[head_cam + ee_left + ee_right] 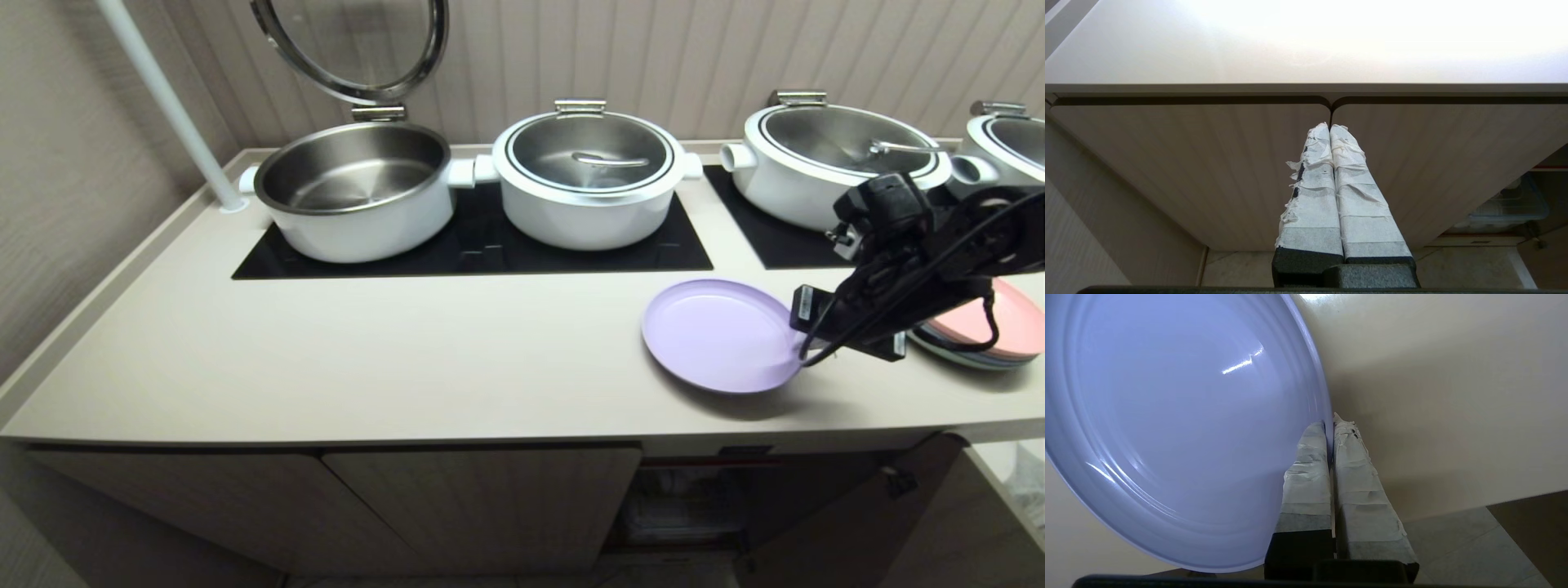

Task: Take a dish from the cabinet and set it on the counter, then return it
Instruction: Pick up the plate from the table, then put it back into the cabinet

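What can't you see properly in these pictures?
- Head view: the right pincer at the purple plate is covered by its own arm.
- Head view: the pink plate stack is partly behind that arm.
- Head view: inside the open cabinet is dark and blurry.
- Head view: the left pincer isn't shown.

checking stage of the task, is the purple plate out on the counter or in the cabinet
Out: the purple plate is over the counter, its rim pinched in the right claw. Whether it lies flat, cannot tell.

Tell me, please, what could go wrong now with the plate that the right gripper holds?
1. The right gripper pinches only the thin rim of the round lavender plastic plate, so it may slip or tilt.
2. The stack of pink and pastel plates lies right beside the arm and could be bumped.
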Robot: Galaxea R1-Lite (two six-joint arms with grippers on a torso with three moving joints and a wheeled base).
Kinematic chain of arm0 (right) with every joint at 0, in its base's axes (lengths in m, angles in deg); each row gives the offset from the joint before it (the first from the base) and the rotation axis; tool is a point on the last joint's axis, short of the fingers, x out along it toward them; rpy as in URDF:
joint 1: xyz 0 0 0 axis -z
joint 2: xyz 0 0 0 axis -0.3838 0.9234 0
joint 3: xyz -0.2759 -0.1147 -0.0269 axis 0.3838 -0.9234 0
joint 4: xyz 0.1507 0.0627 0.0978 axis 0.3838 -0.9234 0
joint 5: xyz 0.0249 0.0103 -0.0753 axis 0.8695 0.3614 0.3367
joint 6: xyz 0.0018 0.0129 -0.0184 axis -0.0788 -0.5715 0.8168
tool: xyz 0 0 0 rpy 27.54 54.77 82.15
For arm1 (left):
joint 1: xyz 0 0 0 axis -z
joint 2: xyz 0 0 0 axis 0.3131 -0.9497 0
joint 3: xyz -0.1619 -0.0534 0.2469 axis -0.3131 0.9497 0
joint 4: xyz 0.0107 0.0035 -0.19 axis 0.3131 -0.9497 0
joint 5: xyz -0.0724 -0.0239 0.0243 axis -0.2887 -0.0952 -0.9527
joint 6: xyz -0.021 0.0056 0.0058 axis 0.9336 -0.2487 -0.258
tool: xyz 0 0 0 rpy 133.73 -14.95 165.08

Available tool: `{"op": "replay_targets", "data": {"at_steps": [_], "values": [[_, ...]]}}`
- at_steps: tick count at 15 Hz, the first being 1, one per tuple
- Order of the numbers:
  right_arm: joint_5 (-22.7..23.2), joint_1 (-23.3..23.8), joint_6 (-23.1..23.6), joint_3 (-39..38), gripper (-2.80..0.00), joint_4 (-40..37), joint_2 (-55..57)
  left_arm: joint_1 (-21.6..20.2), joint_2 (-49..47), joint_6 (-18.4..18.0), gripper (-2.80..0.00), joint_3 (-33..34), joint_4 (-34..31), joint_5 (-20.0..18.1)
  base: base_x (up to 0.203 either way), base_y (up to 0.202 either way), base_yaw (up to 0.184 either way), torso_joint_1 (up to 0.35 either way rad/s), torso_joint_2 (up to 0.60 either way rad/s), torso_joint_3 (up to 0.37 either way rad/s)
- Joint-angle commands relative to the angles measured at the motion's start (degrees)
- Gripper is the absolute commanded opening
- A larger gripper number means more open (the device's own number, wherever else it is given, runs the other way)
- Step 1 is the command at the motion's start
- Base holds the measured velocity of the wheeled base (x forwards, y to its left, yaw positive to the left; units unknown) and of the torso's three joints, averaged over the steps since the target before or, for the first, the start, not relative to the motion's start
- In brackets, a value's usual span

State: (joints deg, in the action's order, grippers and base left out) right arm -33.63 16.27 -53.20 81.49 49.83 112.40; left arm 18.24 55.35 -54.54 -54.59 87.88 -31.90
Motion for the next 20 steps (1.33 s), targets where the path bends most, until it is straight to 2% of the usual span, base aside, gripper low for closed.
{"op": "replay_targets", "data": {"at_steps": [1, 7, 9, 14, 20], "values": [[0.0, 0.0, -1.1, -4.3, -2.80, 0.6, -4.7, 0.0, 0.0, 0.0, -2.80, 0.0, 0.0, 0.0, 0.000, 0.000, 0.000, 0.000, 0.00, 0.000], [0.0, 0.0, -4.2, -13.6, -2.80, 4.5, -11.8, 0.0, 0.0, 0.0, -2.80, 0.0, 0.0, 0.0, 0.000, 0.000, 0.000, 0.000, 0.00, 0.000], [0.0, 0.0, -7.3, -15.2, -2.80, 5.7, -13.3, 0.0, 0.0, 0.0, -2.80, 0.0, 0.0, 0.0, 0.000, 0.000, 0.000, 0.000, 0.00, 0.000], [0.1, -0.1, -10.5, -20.8, -2.80, 6.9, -17.8, 0.0, 0.0, 0.0, -2.80, 0.0, 0.0, 0.0, 0.000, 0.000, 0.000, 0.000, 0.00, 0.000], [0.1, -2.4, -12.0, -28.6, -2.80, 9.4, -25.8, 0.0, 0.0, 0.0, -2.80, 0.0, 0.0, 0.0, 0.000, 0.000, 0.000, 0.000, 0.00, 0.000]]}}
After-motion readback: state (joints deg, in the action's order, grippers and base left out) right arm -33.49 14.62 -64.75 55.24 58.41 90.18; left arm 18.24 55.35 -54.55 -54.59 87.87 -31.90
